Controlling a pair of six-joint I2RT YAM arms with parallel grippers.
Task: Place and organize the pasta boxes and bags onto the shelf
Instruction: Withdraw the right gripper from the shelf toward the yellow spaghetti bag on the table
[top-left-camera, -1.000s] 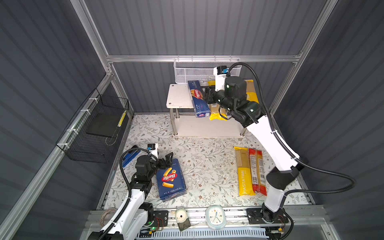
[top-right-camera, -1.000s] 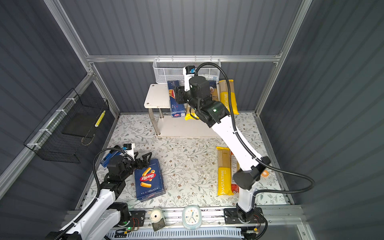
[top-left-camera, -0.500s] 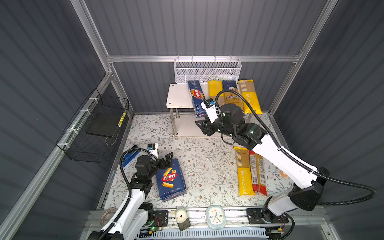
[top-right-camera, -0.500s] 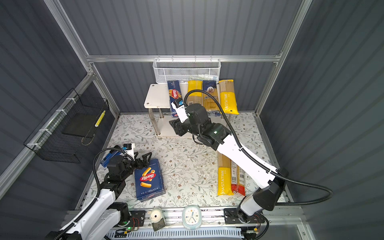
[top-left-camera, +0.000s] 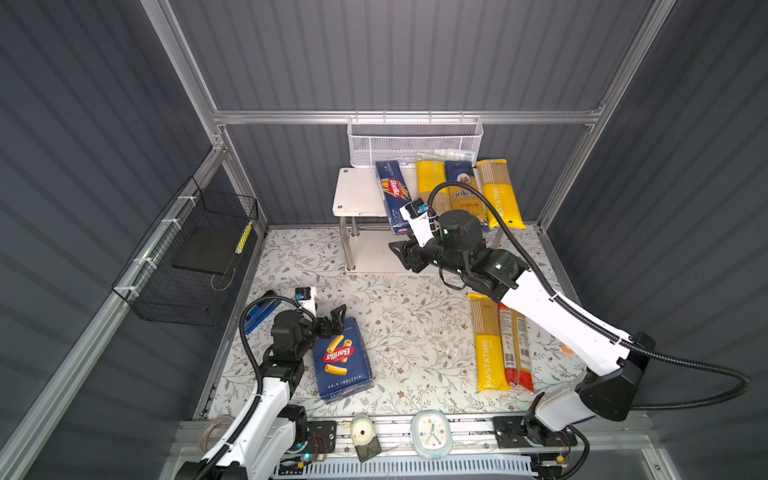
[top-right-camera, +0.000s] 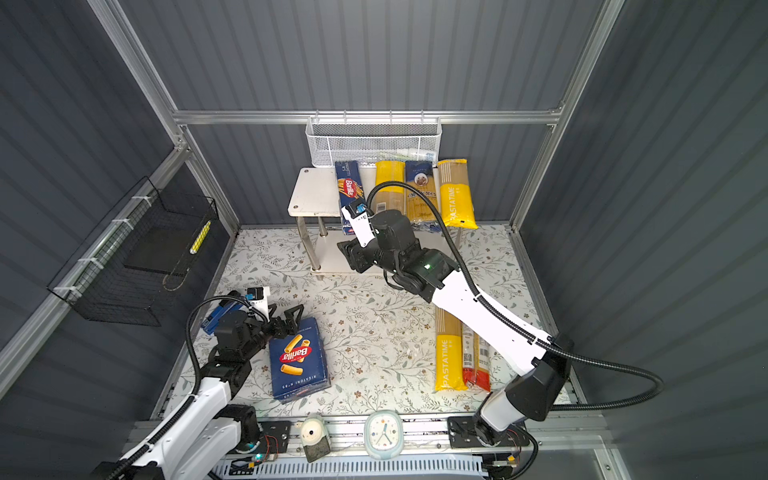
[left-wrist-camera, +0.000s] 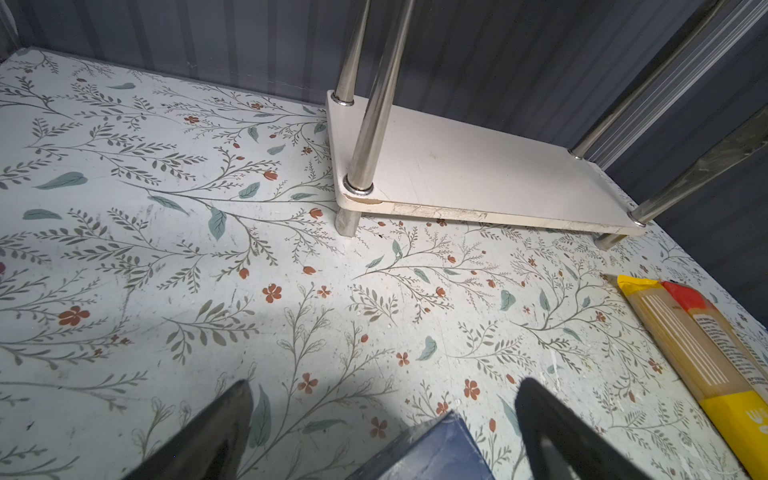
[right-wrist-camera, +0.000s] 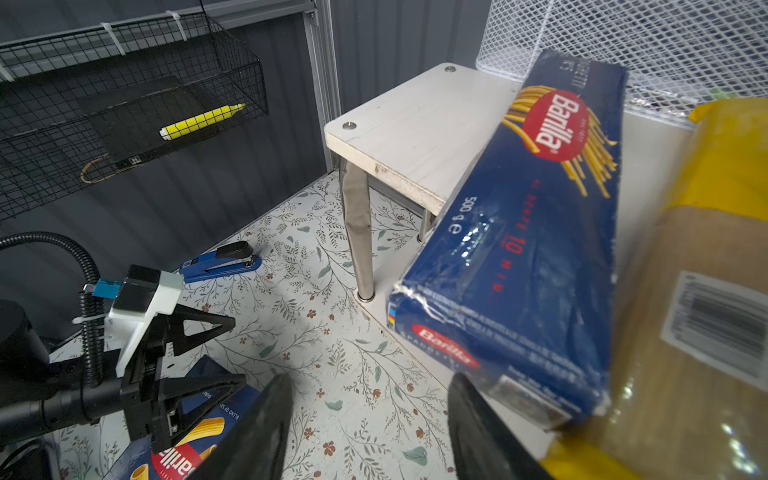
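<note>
Left claw (top-left-camera: 334, 320) sits low at the far corner of the wide blue box (top-left-camera: 343, 359), fingers spread apart and gripping nothing. The left wrist view shows the box's corner poking in between them, though I cannot tell whether they touch it. That box lies flat on the flowered floor (top-left-camera: 415, 324), picture side up, with a blue stapler (top-left-camera: 259, 313) just beyond the arm (close to the left wall).

Further right, against the back wall, stands the shelf (top-left-camera: 357, 195). Four packs lie side by side on the right part of its top board, each sticking out past the front edge: the long blue box (top-left-camera: 392, 197), slightly askew, then the plain yellow bag (top-left-camera: 432, 187), the dark blue bag (top-left-camera: 461, 183) and the lettered yellow bag (top-left-camera: 500, 195) at the right end.

Right claw (top-left-camera: 401, 257) hangs in front of the shelf, just below the long blue box's overhanging end. Its fingers are parted and hold nothing.

Right again, on the floor, the twin yellow bag (top-left-camera: 488, 345) and the red bag (top-left-camera: 515, 349) lie touching — the red one's far end is partly hidden under the right arm.
</note>
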